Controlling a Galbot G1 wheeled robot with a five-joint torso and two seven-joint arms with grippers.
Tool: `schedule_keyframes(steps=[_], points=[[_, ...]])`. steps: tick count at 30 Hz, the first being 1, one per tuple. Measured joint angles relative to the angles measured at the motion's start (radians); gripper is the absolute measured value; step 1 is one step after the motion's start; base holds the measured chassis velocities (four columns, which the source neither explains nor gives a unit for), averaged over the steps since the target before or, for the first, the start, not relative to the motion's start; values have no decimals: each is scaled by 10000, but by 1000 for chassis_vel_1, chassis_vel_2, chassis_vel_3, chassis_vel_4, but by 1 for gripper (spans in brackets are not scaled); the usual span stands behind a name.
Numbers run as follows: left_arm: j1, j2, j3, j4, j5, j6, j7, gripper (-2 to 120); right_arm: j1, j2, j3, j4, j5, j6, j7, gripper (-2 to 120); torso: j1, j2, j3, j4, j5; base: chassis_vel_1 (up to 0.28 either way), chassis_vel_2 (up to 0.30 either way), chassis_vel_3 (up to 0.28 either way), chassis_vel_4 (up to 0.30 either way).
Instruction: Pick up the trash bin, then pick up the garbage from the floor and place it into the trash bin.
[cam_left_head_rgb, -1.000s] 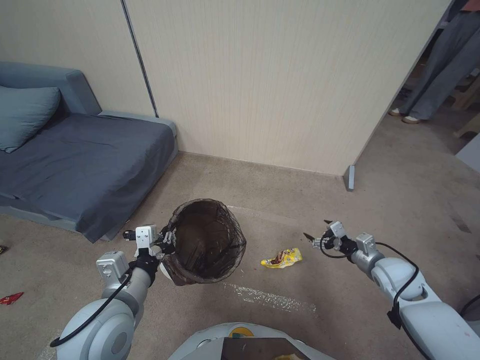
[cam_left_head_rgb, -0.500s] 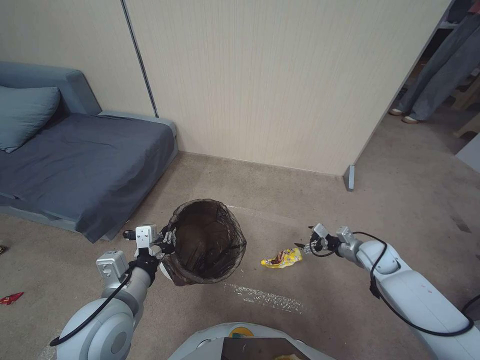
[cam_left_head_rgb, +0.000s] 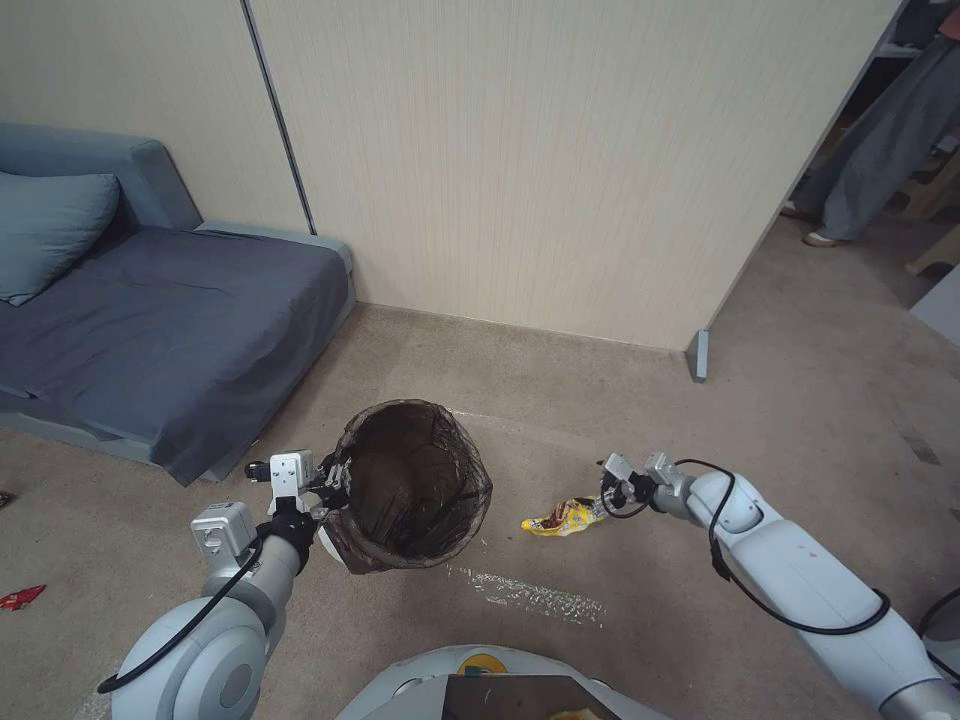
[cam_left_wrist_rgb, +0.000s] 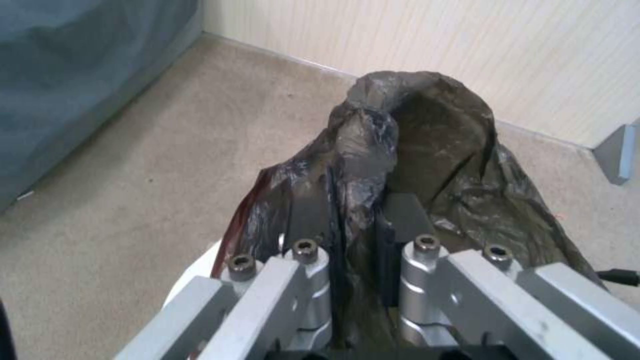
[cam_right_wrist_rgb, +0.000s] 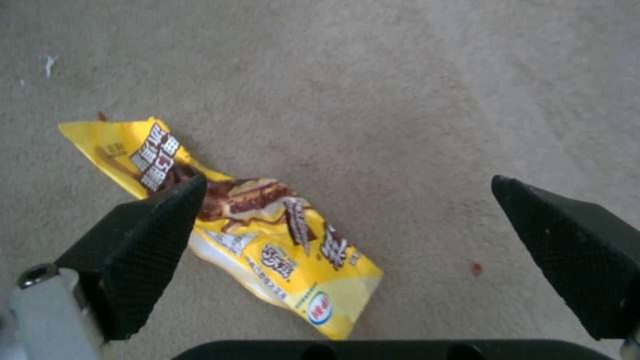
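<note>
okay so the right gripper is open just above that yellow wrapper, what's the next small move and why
Probably lower the right gripper a little and shut it on the yellow wrapper. Its fingers stand wide open, one over the wrapper and the other over bare floor, and the wrapper lies flat. The left gripper holds the trash bin close by.

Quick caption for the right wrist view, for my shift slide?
Open right gripper poised over a yellow wrapper lying on the tan carpet.

Bare carpet (cam_left_head_rgb: 620, 420) around yellow wrapper (cam_left_head_rgb: 563, 516); trash bin (cam_left_head_rgb: 415, 482) beside.
</note>
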Motion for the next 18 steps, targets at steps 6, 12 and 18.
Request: schedule_keyframes(steps=[6,12,18], points=[[12,-34,-8,0,4,6,-6,8,315,104,-493,-257,-90,7,-8,100,0,0,0,2,-2,0,0,0,0],[-4,-42,-19,0,4,20,-6,8,479,142,-852,-471,-166,13,-35,100,0,0,0,1,-3,0,0,0,0],[-13,-82,-18,0,47,29,-6,8,756,306,-1077,-1189,-505,269,-216,100,0,0,0,1,-2,0,0,0,0]])
